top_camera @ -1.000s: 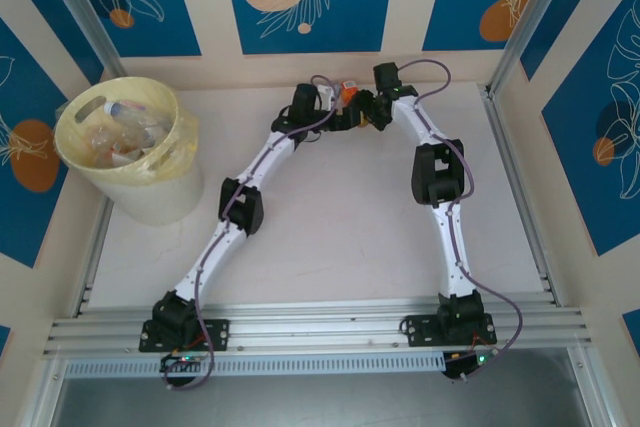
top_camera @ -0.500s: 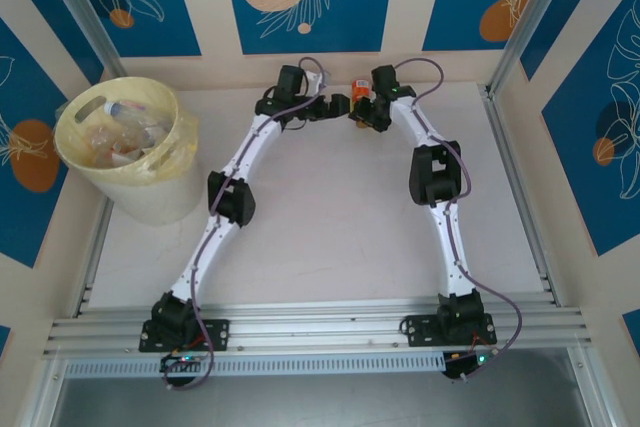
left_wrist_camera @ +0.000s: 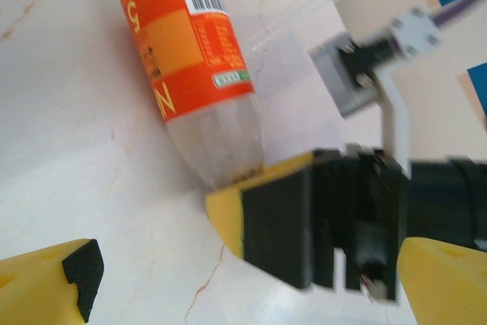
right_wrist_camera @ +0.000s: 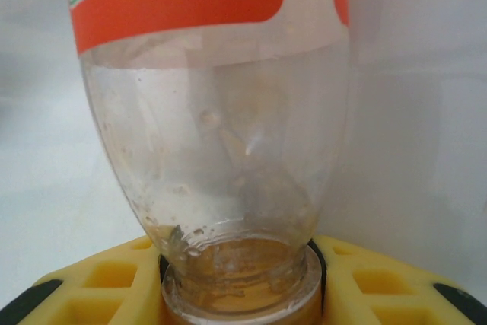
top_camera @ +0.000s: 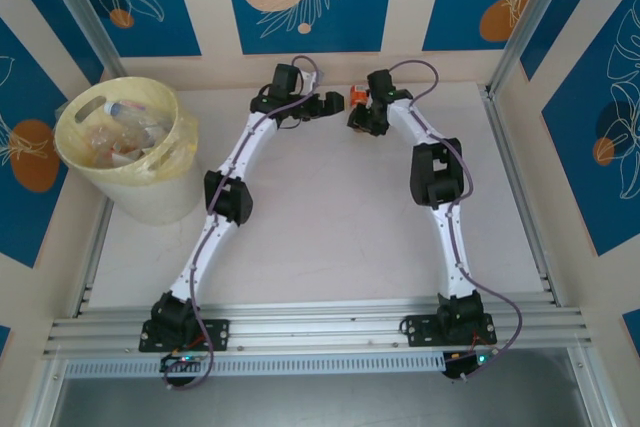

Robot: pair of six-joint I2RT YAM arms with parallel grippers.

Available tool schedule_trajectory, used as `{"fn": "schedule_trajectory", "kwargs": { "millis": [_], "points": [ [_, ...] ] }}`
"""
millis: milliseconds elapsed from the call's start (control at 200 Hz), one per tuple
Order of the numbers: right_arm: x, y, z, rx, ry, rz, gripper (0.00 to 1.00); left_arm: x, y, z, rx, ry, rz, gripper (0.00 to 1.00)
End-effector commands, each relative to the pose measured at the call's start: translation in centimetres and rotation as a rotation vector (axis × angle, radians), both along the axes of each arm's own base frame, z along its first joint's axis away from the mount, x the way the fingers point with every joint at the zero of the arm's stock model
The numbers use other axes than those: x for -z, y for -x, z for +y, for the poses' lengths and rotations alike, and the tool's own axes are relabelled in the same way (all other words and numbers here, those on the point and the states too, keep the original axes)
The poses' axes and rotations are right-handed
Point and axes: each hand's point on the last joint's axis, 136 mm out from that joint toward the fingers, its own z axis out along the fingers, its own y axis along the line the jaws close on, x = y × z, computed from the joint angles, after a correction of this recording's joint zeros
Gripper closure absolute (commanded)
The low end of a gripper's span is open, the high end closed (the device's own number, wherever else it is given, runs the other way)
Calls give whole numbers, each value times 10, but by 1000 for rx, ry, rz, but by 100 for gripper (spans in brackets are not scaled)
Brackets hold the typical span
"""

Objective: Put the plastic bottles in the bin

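Orange print on the bottle (right_wrist_camera: 221,135) is cut off by the top edge of the right wrist view, so no name can be read. Its mouth, and any cap, are lost below the frame between the yellow fingers (right_wrist_camera: 99,287). The right end effector (right_wrist_camera: 240,287) is clamped on the neck, one pad on either side, and the clear shoulder swells out just ahead of it. That plastic is scuffed and cloudy, with a brownish film near the neck; whether any liquid is inside cannot be told.

In the left wrist view the bottle slants across the pale marbled table (left_wrist_camera: 76,157), with its barcode end farthest from the gripping fingers. The small text on the label (left_wrist_camera: 183,43) is too blurred to read, and whether the bottle rests on the table or is lifted off it is unclear. The left end effector (top_camera: 333,102) has its jaws wide apart with nothing between them, just beside the bottle.

From overhead the bottle is a small orange spot, half covered by the right end effector. The bin (top_camera: 150,197) stands well to the left of both, and the bottles (top_camera: 120,132) inside it are a jumble that is hard to tell apart.
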Motion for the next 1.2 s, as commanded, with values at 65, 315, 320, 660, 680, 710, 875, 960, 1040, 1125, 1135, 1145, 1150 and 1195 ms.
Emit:
{"fn": "schedule_trajectory", "kwargs": {
  "millis": [65, 315, 320, 660, 680, 710, 875, 960, 1040, 1125, 1135, 1145, 1150, 1195],
  "points": [
    [-110, 25, 36, -179, -120, -312, 76, -74, 9, 8, -23, 36, -51, 0],
    [-143, 100, 50, -303, -228, -370, 74, -119, 18, -1, 8, 162, -43, 0],
    [-142, 101, 50, -303, -230, -370, 74, -120, 19, -1, 9, 166, -43, 0],
    [-166, 129, 47, -301, -282, -465, 74, -163, 64, -38, 173, 258, -40, 9],
    [-167, 128, 46, -293, -280, -469, 74, -165, 66, -38, 176, 259, -41, 12],
    [-169, 128, 46, -288, -279, -477, 74, -170, 69, -38, 179, 259, -42, 15],
    [-183, 134, 46, -279, -299, -513, 74, -194, 88, -38, 197, 237, -61, 32],
    [-192, 142, 48, -287, -317, -530, 74, -211, 102, -37, 215, 226, -64, 34],
    [-200, 150, 52, -302, -345, -541, 74, -225, 112, -28, 191, 190, -61, 34],
    [-206, 157, 56, -312, -371, -546, 74, -240, 124, -20, 176, 163, -85, 34],
    [-207, 158, 57, -314, -375, -547, 74, -241, 125, -19, 172, 162, -88, 35],
    [-208, 159, 57, -316, -377, -548, 74, -242, 126, -18, 167, 160, -89, 35],
    [-208, 159, 57, -317, -379, -546, 74, -243, 126, -18, 166, 160, -95, 35],
    [-213, 162, 59, -327, -392, -554, 74, -245, 131, -12, 140, 156, -108, 35]
  ]
}}
